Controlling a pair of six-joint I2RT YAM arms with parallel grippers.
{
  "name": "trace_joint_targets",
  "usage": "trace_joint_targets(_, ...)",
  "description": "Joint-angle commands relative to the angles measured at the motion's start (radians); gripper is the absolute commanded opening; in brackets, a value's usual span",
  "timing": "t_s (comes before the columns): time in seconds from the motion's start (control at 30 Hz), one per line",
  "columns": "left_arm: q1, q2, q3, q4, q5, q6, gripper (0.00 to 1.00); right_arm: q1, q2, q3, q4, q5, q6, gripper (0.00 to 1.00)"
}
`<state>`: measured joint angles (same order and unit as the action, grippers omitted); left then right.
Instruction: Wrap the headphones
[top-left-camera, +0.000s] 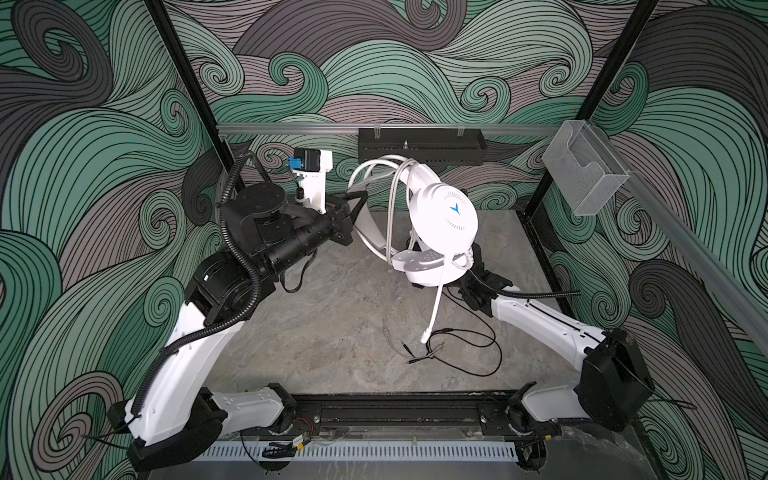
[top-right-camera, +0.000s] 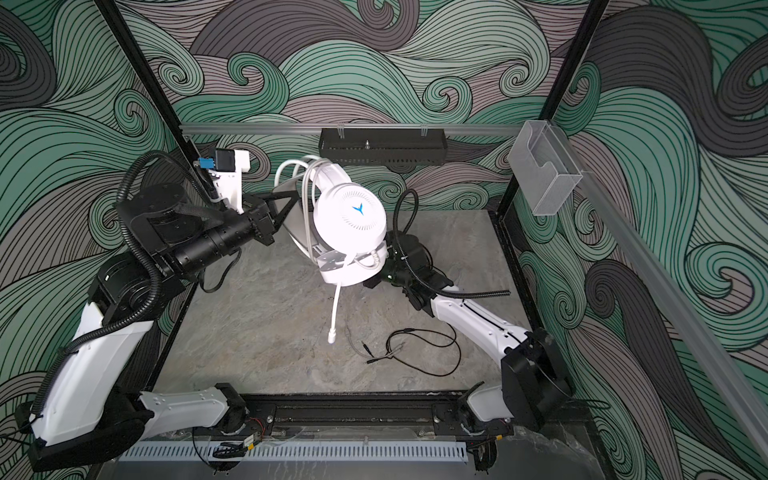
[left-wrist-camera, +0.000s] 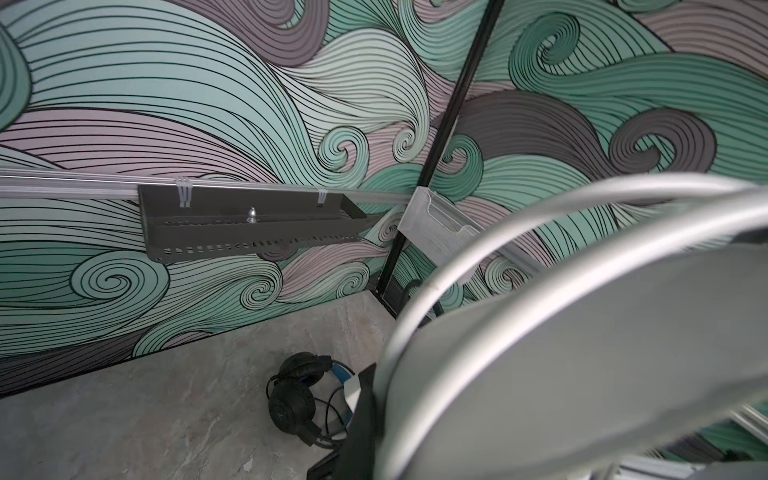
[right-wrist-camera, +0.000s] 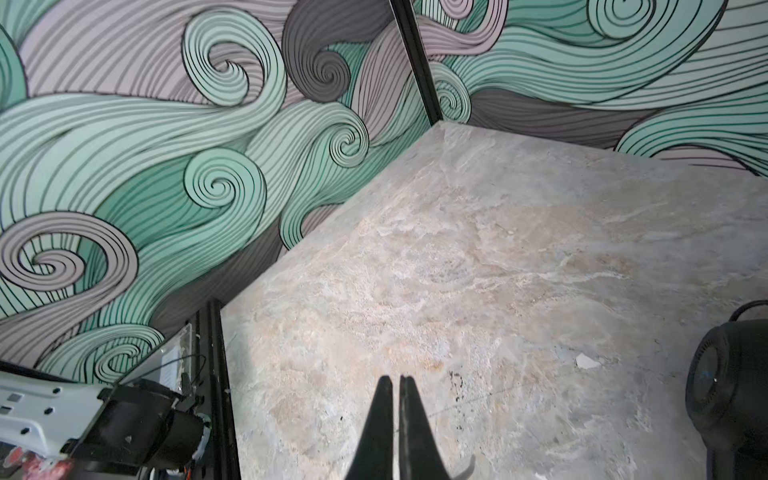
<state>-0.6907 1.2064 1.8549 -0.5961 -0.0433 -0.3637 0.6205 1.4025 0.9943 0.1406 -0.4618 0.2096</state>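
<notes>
The white headphones (top-left-camera: 442, 210) hang in the air over the table in both top views, an ear cup (top-right-camera: 349, 218) facing up. Their pale cord (top-left-camera: 392, 195) loops round the headband and the mic boom (top-left-camera: 434, 307) dangles. My left gripper (top-left-camera: 359, 201) is shut on the white headband (left-wrist-camera: 582, 332). My right gripper (right-wrist-camera: 395, 380) sits low over the table, hidden under the white headset in both top views. Its fingers are shut on a thin pale cord (right-wrist-camera: 478, 401). The black headphones (left-wrist-camera: 297, 399) lie on the table, their ear cup (right-wrist-camera: 731, 395) beside my right gripper.
A thin black cord (top-left-camera: 469, 345) lies looped on the grey table (top-left-camera: 311, 324) at front right. A black tray (top-left-camera: 419, 145) hangs on the back wall rail. A clear plastic holder (top-left-camera: 582, 174) hangs on the right rail. Patterned walls close in three sides.
</notes>
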Motion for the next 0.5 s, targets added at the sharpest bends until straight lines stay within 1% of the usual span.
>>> trace_joint_targets(0.0,-0.006,-0.031,-0.006,0.23,-0.185,-0.158,0.0,0.046,-0.046,0.004,-0.155,0.089,-0.086,0.0)
trace_joint_targets(0.1,-0.006,0.002,0.02,0.225,-0.29,-0.178,0.0,0.106,-0.094,0.022,-0.267,0.166,-0.157,0.0)
trace_joint_targets(0.17,-0.005,0.023,0.032,0.217,-0.38,-0.188,0.0,0.155,-0.126,0.032,-0.34,0.241,-0.199,0.0)
trace_joint_targets(0.27,-0.001,0.066,0.071,0.189,-0.487,-0.191,0.0,0.223,-0.164,0.032,-0.413,0.334,-0.228,0.0)
trace_joint_targets(0.33,0.002,0.103,0.108,0.168,-0.525,-0.175,0.0,0.259,-0.185,0.031,-0.448,0.376,-0.243,0.0)
trace_joint_targets(0.47,0.008,0.154,0.117,0.172,-0.599,-0.131,0.0,0.31,-0.215,0.045,-0.495,0.43,-0.274,0.0)
